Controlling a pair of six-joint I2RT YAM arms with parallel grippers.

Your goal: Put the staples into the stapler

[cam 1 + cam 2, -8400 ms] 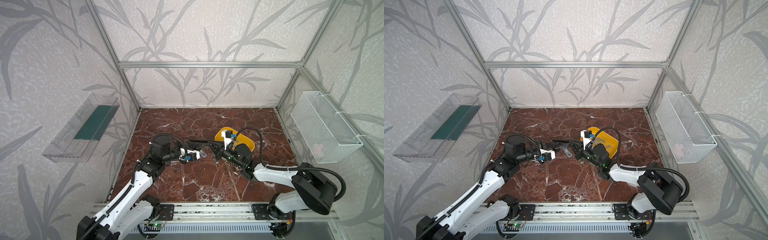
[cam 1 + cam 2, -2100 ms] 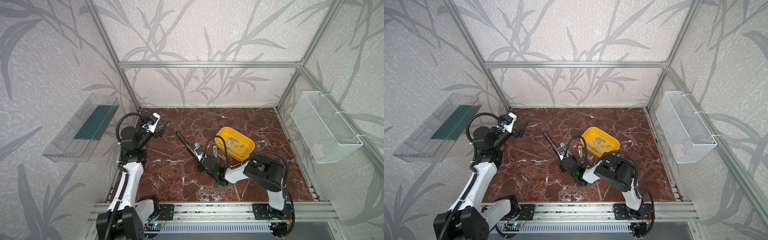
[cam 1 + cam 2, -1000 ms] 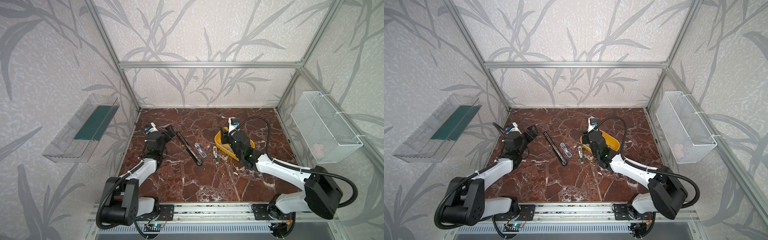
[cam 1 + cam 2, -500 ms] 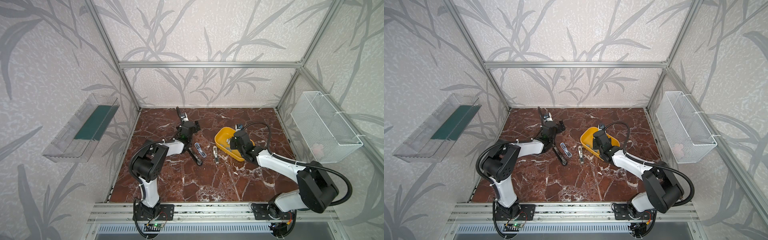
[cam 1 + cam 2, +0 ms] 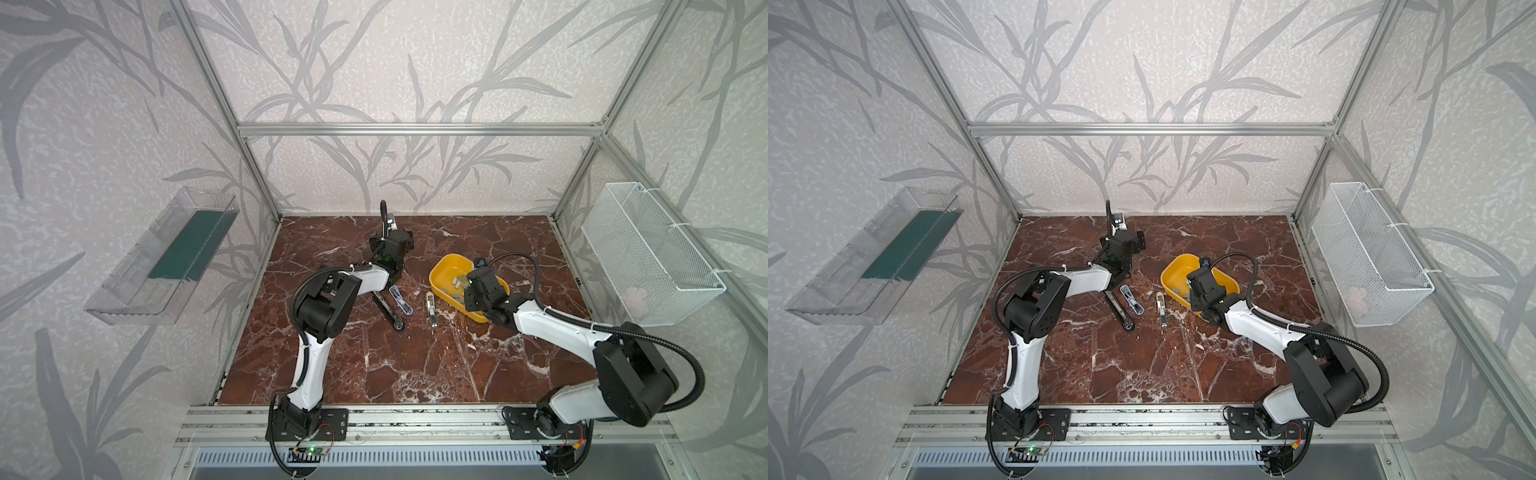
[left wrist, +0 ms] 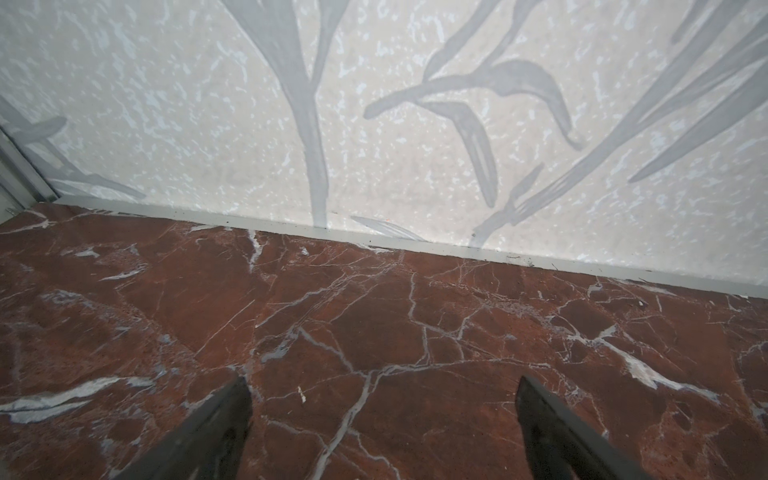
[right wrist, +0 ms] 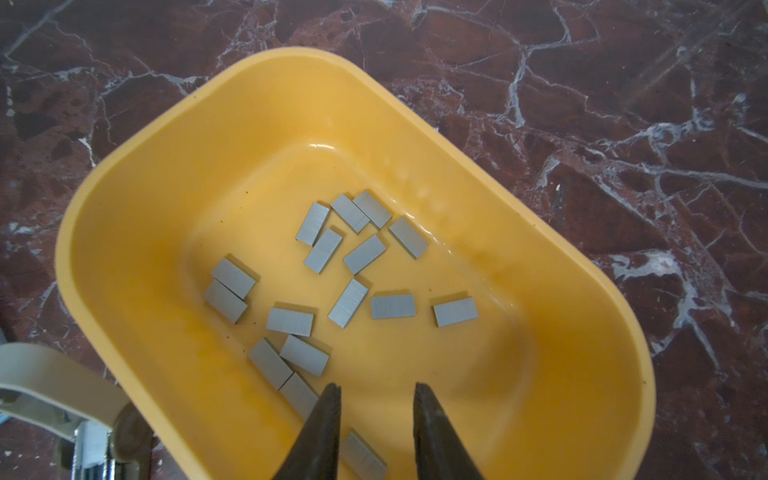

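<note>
Since a second ago the left arm has swung from the left edge of the worktop point(image 5: 415, 374) to its middle rear. The right arm has kept to the yellow tray point(image 5: 441, 275), and the three staplers lie where they lay. Left gripper point(image 6: 383, 382): seen from its own wrist camera, the fingers point(image 6: 216, 424) stand wide apart with nothing between them. Bare red marble lies beneath them and the patterned back wall point(image 6: 374, 124) ahead. Right gripper point(image 7: 377, 386): poised over the inside of the tray, its fingers point(image 7: 322, 432) drawn close, with a narrow gap between the tips and nothing in that gap. Whether the tips touch the tray floor I cannot tell. Staples point(image 7: 348, 303): more than a dozen small flat grey strips lie loose on the tray floor, some touching side by side, others apart. One lies just beside a fingertip and is partly hidden by it; none is gripped. Staplers: a black stapler point(image 5: 388, 311), a clear stapler point(image 5: 402, 300) and a pale stapler point(image 5: 431, 309) lie flat on the worktop between the two arms, near one another but apart, left of the tray in both top views. The black one's far end is hidden under the left arm. The pale one is nearest the tray, and its end shows in the right wrist view just beside the tray's outer wall. All the staples I can see are in the tray.
</note>
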